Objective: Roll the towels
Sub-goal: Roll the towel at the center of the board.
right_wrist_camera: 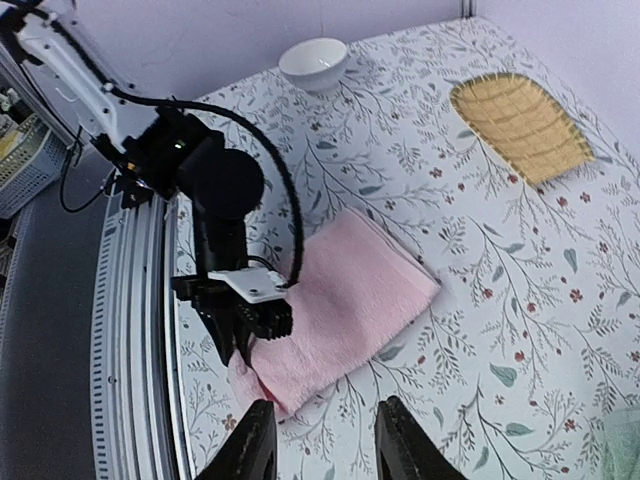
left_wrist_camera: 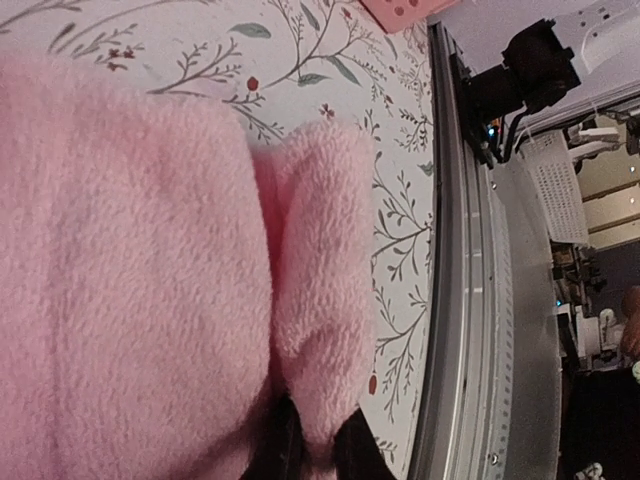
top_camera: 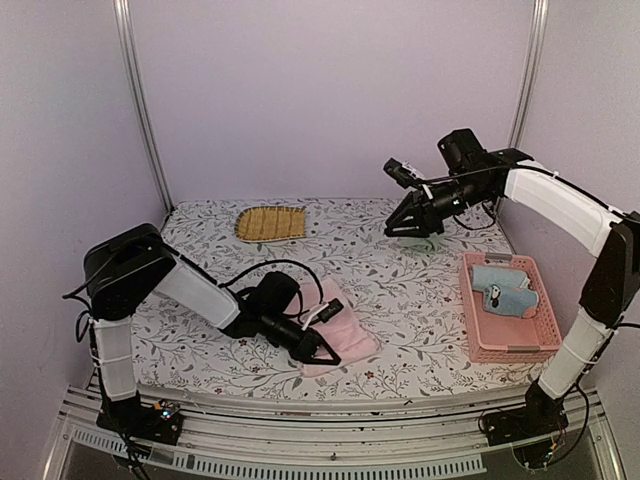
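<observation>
When looking down the left gripper (left_wrist_camera: 320, 448), find its dark fingers (left_wrist_camera: 285, 440) pressed nearly together, pinching a raised fold at the edge of the pink towel (left_wrist_camera: 130, 250). Note the fold standing up as a soft ridge just ahead of the tips, with floral table (left_wrist_camera: 330, 60) showing beyond it. From above, place the pinch at the towel's near corner, close to the table's front edge, with the rest of the towel lying flat and the left arm stretched low across the cloth from its base. Farther out, find the right gripper (top_camera: 412, 228) hanging high over the far right part of the table, well apart from the pink towel, fingers (right_wrist_camera: 258, 445) spread with nothing between them. Mark a pink basket (top_camera: 507, 350) by the right edge, with the light blue towel (top_camera: 500, 288) lying bundled inside. Log a yellow-brown woven mat (top_camera: 270, 222) near the far edge and a white bowl (right_wrist_camera: 313, 63) on the table past the left arm, seen only from the right wrist. Cannot identify a pale green sliver (right_wrist_camera: 625, 440) at that view's lower corner.
</observation>
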Controlling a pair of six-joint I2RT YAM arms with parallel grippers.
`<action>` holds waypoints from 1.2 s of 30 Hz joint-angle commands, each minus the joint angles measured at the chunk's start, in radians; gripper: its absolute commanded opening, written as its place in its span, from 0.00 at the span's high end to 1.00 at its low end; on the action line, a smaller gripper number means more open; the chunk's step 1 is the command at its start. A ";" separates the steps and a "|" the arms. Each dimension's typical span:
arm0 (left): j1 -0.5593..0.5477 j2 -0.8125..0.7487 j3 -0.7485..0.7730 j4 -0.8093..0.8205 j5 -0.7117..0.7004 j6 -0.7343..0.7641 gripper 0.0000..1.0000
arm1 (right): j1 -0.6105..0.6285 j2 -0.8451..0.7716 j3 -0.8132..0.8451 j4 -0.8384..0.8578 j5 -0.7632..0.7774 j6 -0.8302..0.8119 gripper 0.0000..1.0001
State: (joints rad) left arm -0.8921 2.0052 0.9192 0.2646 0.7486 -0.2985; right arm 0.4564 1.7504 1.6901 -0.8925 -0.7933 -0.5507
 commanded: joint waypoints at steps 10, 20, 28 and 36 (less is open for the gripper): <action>0.077 0.077 -0.205 0.374 0.117 -0.412 1.00 | 0.288 -0.115 -0.565 0.325 0.276 -0.251 0.61; 0.080 0.068 -0.140 0.137 0.062 -0.348 1.00 | 0.479 -0.008 -0.596 0.495 0.416 -0.320 0.61; 0.080 0.079 -0.146 0.147 0.064 -0.358 1.00 | 0.517 0.070 -0.604 0.538 0.445 -0.355 0.63; 0.079 0.087 -0.146 0.155 0.069 -0.354 1.00 | 0.534 0.153 -0.604 0.577 0.469 -0.365 0.67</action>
State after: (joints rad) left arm -0.8207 2.0384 0.7940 0.5362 0.8829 -0.6659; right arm 0.9756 1.8553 1.0973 -0.3477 -0.3527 -0.9028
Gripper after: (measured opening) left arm 0.088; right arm 0.355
